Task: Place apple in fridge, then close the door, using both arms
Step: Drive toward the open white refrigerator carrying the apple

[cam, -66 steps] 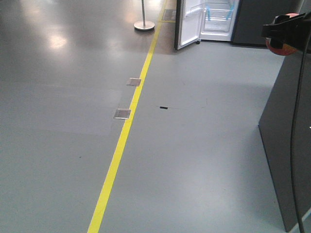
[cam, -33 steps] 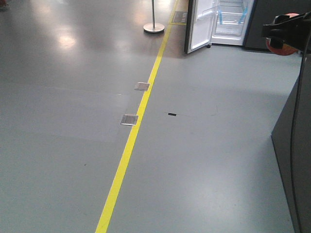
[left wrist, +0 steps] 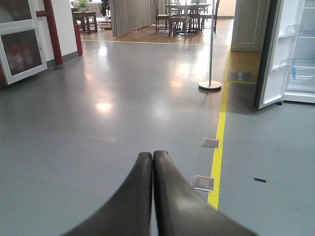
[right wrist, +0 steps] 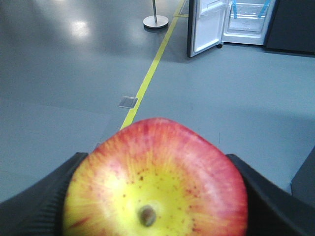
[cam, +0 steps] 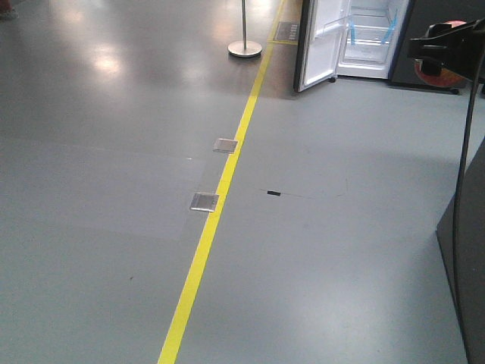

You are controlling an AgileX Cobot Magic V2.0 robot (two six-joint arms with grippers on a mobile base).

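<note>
My right gripper [right wrist: 155,164] is shut on the apple [right wrist: 157,182], red with a yellow face, which fills the lower half of the right wrist view. In the front view that gripper [cam: 441,54] hangs at the upper right, with the apple [cam: 449,77] showing red beneath it. The fridge [cam: 371,38] stands far ahead across the floor, its white inside and blue tape strips showing. Its door [cam: 318,45] is swung wide open to the left. My left gripper [left wrist: 152,156] is shut on nothing, and points over the floor. Off to its right stand the fridge [left wrist: 301,54] and door [left wrist: 273,54].
A yellow floor line [cam: 216,220] runs toward the fridge, with two metal floor plates [cam: 204,201] beside it. A post on a round base [cam: 245,48] stands left of the door. A dark flat panel [cam: 466,265] edges the right side. Tables and chairs [left wrist: 182,14] stand far back.
The whole view has shifted: the fridge and floor plates have slid right and down in the front view, and the dark panel has moved further off the right edge. The apple stays held.
</note>
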